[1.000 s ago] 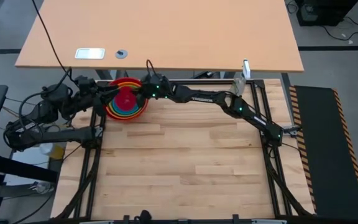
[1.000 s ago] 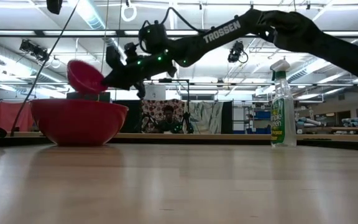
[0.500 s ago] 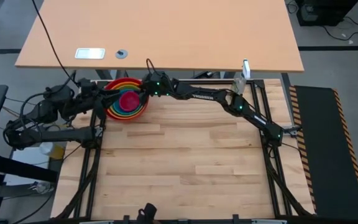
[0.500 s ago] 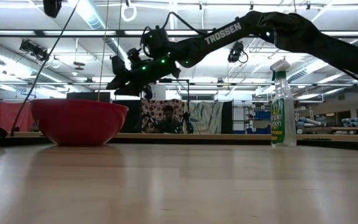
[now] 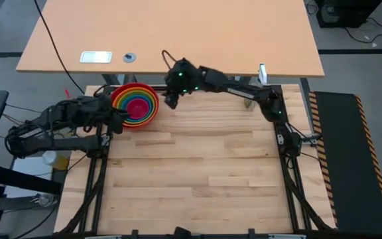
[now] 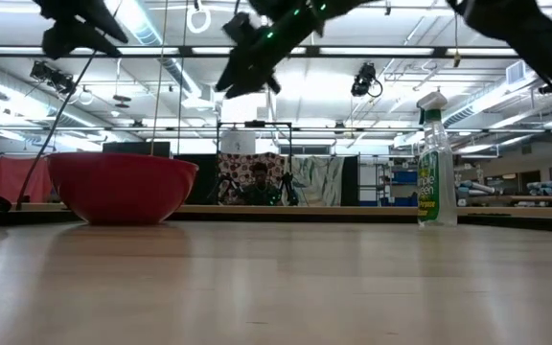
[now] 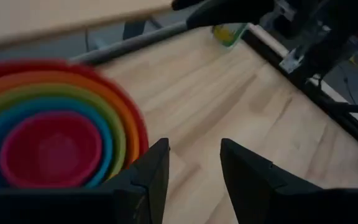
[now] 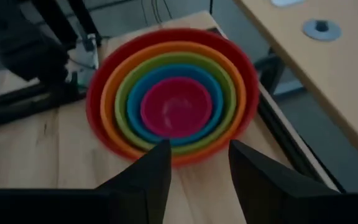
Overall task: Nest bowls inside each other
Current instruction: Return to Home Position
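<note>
Five bowls sit one inside the other at the table's far left: red (image 5: 116, 98) outermost, then orange, green, blue, and pink (image 5: 135, 106) in the middle. The red bowl (image 6: 123, 187) rests by its base on the table. The right wrist view shows the whole stack (image 8: 176, 102), and the left wrist view shows part of it (image 7: 48, 146). My right gripper (image 5: 172, 99) hangs open above the table, to the right of the stack, with nothing between its fingers (image 8: 197, 168). My left gripper (image 5: 117, 114) is open at the stack's left near side, clear of the rim (image 7: 194, 177).
A green spray bottle (image 6: 436, 163) stands at the table's far right. A light wooden desk (image 5: 178, 33) lies beyond the far edge. Dark frame rails run along the table's left and right sides. Bare wooden tabletop (image 5: 191, 179) stretches toward the near edge.
My right gripper held the pink bowl tilted above the stack and let it go; the bowl now lies level inside the blue one. The gripper then rose and drew back toward the table's right. My left gripper has tipped downward and sunk a little beside the stack.
</note>
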Controlling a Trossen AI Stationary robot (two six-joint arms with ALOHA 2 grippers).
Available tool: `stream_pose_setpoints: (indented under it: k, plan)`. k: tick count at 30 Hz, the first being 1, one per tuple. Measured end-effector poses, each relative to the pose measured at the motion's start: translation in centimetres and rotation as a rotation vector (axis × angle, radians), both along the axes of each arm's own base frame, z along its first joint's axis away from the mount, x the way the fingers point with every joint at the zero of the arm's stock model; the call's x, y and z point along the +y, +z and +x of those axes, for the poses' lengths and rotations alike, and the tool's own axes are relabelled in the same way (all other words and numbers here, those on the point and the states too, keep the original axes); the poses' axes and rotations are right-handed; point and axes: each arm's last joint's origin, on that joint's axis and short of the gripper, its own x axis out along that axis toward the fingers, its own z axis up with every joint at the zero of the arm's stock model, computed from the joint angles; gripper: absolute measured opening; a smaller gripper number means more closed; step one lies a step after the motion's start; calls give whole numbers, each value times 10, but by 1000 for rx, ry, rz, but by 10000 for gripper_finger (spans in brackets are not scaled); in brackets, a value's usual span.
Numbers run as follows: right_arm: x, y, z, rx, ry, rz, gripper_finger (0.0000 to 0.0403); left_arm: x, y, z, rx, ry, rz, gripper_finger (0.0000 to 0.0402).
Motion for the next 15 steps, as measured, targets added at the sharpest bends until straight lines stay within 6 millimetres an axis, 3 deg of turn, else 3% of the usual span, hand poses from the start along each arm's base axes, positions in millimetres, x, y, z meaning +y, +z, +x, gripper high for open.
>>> stream_pose_setpoints:
  k: [4,6,10,15]
  plan:
    - [8,27,-26,22,11,-29,160,1,13,-3,-83,6,183,148]
    - [14,29,-37,18,14,-30,155,1,21,-11,-133,30,270,148]
    - [27,14,-59,-31,4,0,144,-3,25,-27,-185,26,333,148]
    - [46,-9,-96,-212,-9,86,139,-3,-3,-22,-284,-16,330,148]
